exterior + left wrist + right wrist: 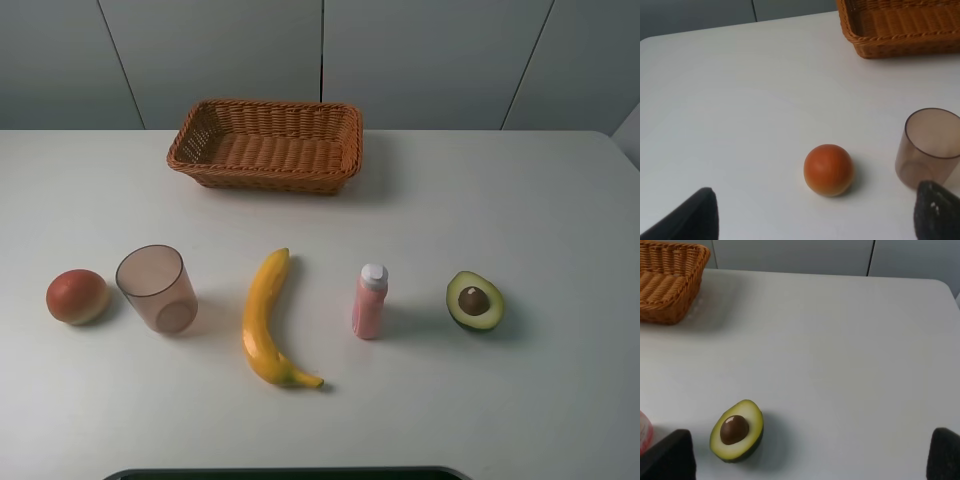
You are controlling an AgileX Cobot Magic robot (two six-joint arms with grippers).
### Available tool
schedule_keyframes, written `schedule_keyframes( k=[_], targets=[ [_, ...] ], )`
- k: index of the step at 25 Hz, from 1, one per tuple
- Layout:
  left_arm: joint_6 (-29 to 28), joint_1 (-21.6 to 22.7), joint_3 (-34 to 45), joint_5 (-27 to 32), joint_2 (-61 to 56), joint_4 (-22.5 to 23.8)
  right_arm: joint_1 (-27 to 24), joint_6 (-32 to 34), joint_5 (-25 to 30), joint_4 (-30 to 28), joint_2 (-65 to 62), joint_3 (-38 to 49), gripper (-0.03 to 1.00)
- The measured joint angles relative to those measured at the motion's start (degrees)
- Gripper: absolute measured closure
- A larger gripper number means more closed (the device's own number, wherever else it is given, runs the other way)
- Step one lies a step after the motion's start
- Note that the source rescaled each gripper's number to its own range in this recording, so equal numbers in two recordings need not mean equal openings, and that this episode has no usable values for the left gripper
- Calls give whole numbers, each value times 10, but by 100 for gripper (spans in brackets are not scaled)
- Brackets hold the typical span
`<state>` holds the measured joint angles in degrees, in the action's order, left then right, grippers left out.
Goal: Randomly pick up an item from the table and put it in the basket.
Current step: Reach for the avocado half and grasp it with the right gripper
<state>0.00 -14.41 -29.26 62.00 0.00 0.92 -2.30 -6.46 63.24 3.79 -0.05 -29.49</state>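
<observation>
Status from the floor:

- Avocado half (475, 301) sits cut face up with the pit showing, at the right end of the front row on the table (500, 200). It touches nothing.
- Front row, left to right: red-orange fruit (77, 296), translucent cup (157, 289) upright, banana (264, 320) lying roughly front to back, pink bottle (369, 301) upright with a white cap, then the avocado half. Fruit and cup are just beside each other. The rest have visible gaps between them.
- Basket (262, 178) is at the far side near the back edge, slightly left of centre. A wide band of tabletop lies between it and the row.
- The avocado half is well in from the table's right edge and from the rounded far-right corner. White surface surrounds it, and the bottle is its nearest neighbour.
- Right gripper (807, 455): fingers spread wide and holding nothing. The avocado half lies just ahead of it, nearer one fingertip (670, 455).
- Left gripper (812, 215): also spread wide and holding nothing. The red-orange fruit is ahead between the fingers, apart from both. The cup shows close to one fingertip (937, 210).
</observation>
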Motion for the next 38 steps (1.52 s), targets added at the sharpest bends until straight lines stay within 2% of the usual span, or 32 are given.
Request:
schedule_keyframes(
  k=[38],
  targets=[
    [0,0,0,0,0,0,0,0,0,0,0,0,-3]
  ],
)
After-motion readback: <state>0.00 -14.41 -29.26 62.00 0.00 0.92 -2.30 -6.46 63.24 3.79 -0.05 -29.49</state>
